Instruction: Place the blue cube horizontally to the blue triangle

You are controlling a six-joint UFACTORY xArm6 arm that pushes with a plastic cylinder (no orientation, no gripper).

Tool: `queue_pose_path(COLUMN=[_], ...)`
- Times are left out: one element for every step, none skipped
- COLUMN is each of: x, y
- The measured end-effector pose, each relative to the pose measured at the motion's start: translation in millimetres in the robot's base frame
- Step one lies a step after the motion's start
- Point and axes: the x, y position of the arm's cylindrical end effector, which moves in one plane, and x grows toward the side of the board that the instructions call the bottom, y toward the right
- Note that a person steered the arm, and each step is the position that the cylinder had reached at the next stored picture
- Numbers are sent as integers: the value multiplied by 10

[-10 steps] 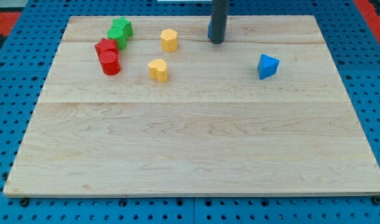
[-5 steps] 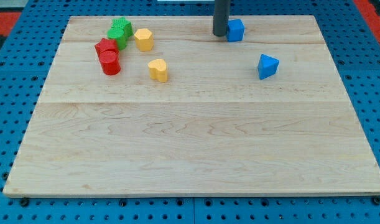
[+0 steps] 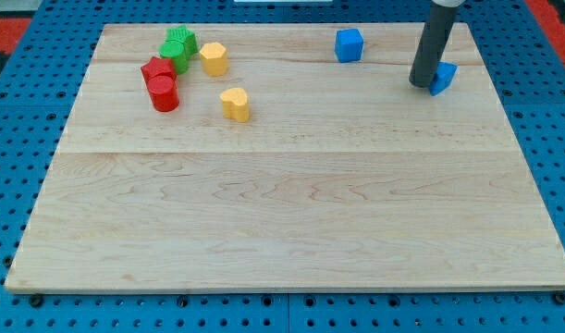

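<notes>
Looking across the single camera view, the blue triangle serves as the landmark: it sits near the view's right edge of the wooden board, toward the top. My tip rests right against the triangle's left side, touching or nearly so, and the rod partly hides that block. The rod rises almost straight up and leaves the view at the top. There are no jaws on this rig, only the plain rod end, so nothing is spread or pinched.

The blue cube lies up and to the left of the triangle, well apart from it, and likewise up-left of my tip. In my judgement the cube stands higher in the view than the triangle, so the two are not yet level; the cube would need a push toward the view's bottom.

Far left of the triangle cluster two green blocks, two red blocks and two yellow blocks, clear of the job.
</notes>
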Motion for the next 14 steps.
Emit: queue_pose_path(x=[401,408,136,-128,-168,-353,-445,-539,-393,-210,-348,-586,-652,-497], y=[40,193,293,199,224,441,289,56,-20,-615,-804,-900,-1049,-1241])
